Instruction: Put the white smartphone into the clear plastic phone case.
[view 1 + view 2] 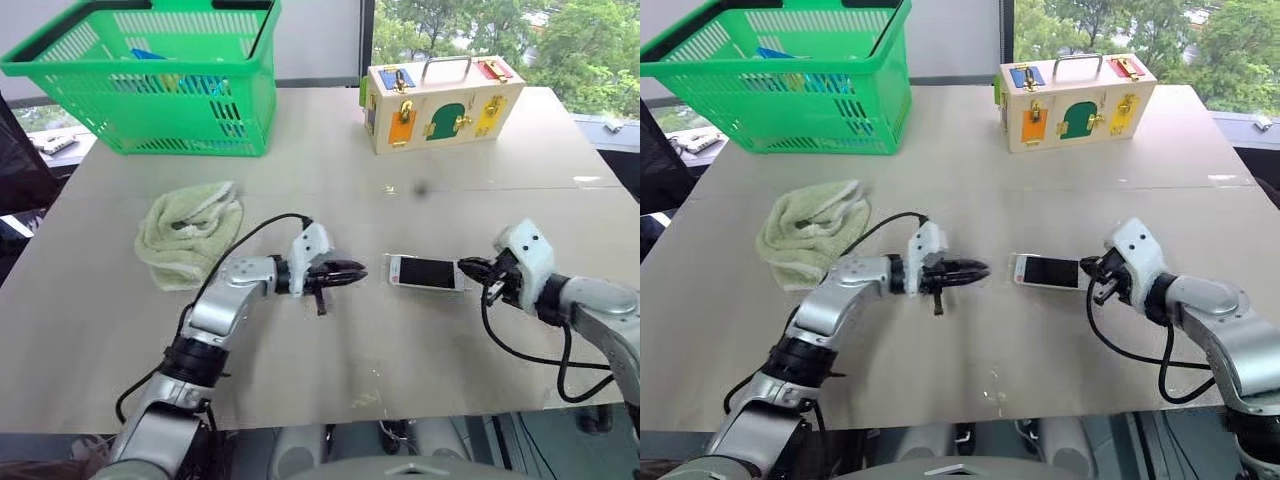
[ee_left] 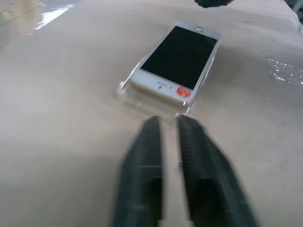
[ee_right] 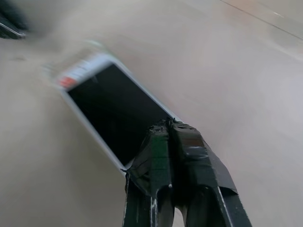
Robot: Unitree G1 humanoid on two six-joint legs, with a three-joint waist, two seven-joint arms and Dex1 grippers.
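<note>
The white smartphone [image 1: 427, 272] lies flat and screen up in the middle of the table, between my two grippers. In the left wrist view the clear plastic phone case [image 2: 127, 93] shows as a glossy transparent rim around the phone [image 2: 177, 61], which rests in or on it. My left gripper [image 1: 358, 271] is shut and empty, pointing at the phone's left end from a short gap away. My right gripper [image 1: 470, 268] is shut at the phone's right end. In the right wrist view its tips [image 3: 168, 128] sit over the phone's near edge [image 3: 111, 109]; whether they touch it I cannot tell.
A green basket [image 1: 150, 75] stands at the back left and a wooden lock box [image 1: 440, 100] at the back right. A crumpled pale towel [image 1: 190, 238] lies left of my left arm. The table's front edge [image 1: 330, 415] runs close below the arms.
</note>
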